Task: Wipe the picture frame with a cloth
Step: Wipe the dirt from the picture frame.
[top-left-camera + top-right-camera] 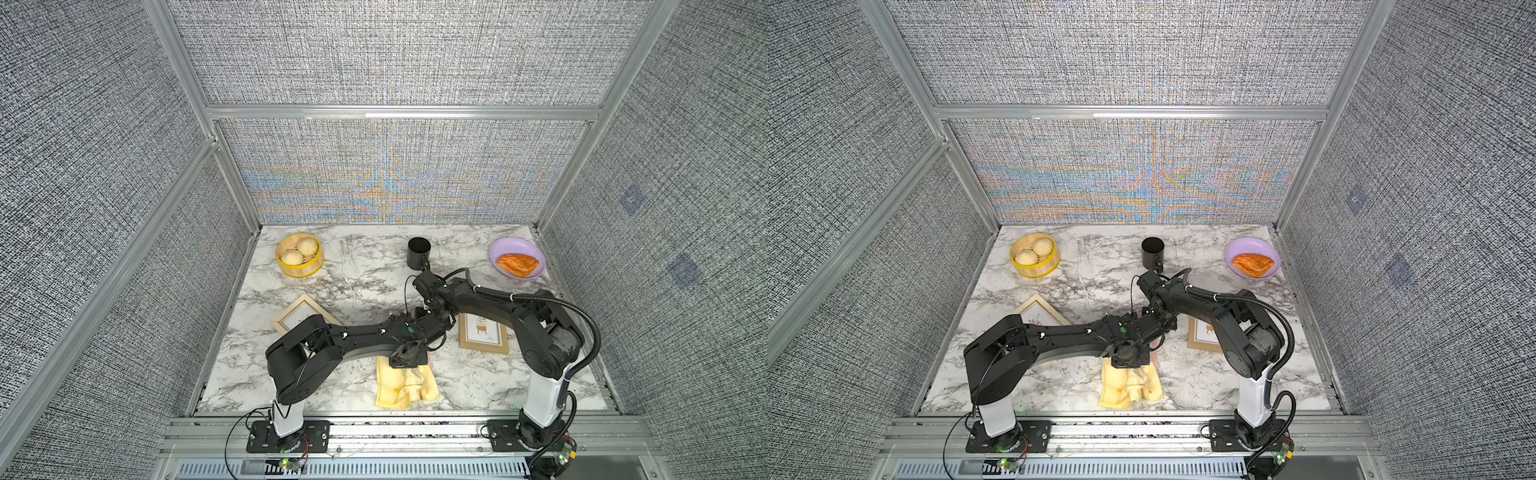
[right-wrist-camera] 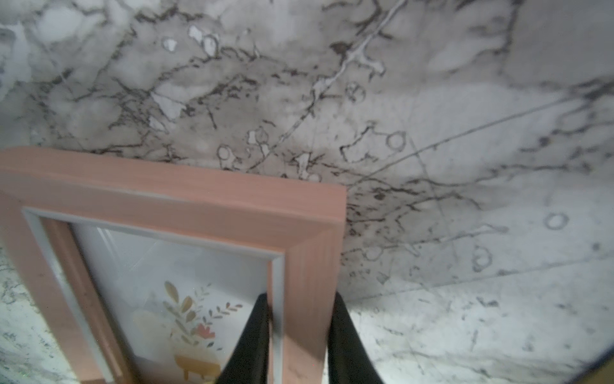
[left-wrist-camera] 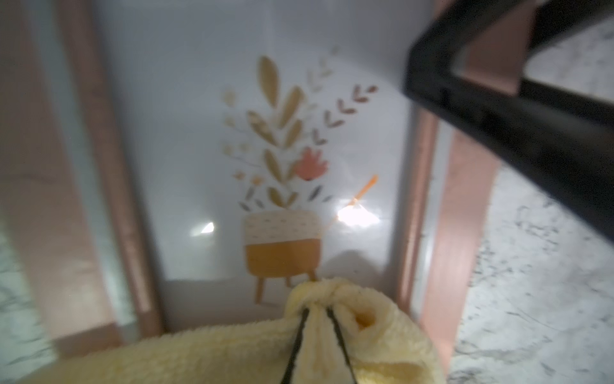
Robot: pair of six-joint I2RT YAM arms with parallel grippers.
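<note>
mid-wipe, it seems: left gripper (image 3: 317,312) pinches the yellow cloth (image 3: 232,352) on the glass of the pink frame (image 2: 199,196), right gripper (image 2: 300,297) clamps its rail; next likely needs a sweep across.

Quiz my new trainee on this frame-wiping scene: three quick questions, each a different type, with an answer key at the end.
1. True or false: the left gripper is shut on the yellow cloth.
2. What does the right gripper clamp? A. nothing B. the pink frame's rail C. the cloth
3. Fill in: the pastry lies in the ___ bowl.
Key: 1 true; 2 B; 3 purple.
</note>
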